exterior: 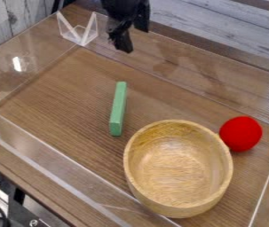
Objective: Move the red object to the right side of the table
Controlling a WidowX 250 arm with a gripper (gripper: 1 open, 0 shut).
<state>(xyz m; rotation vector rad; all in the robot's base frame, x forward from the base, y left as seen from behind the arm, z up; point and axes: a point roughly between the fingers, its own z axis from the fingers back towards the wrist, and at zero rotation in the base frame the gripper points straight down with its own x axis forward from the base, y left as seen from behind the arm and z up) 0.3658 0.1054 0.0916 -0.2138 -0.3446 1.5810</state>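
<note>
The red object [241,133] is a small round ball lying on the table [53,93] near its right edge, just right of the wooden bowl [178,167]. My gripper [122,39] hangs dark at the far top of the view, left of centre. It points steeply down, open, with nothing between its fingers. It is far from the red object, up and to the left of it.
A flat green bar [119,108] lies left of the bowl, in the middle of the table. Clear acrylic walls [30,151] border the tabletop. A clear folded acrylic piece [77,28] stands at the back left, close to my gripper.
</note>
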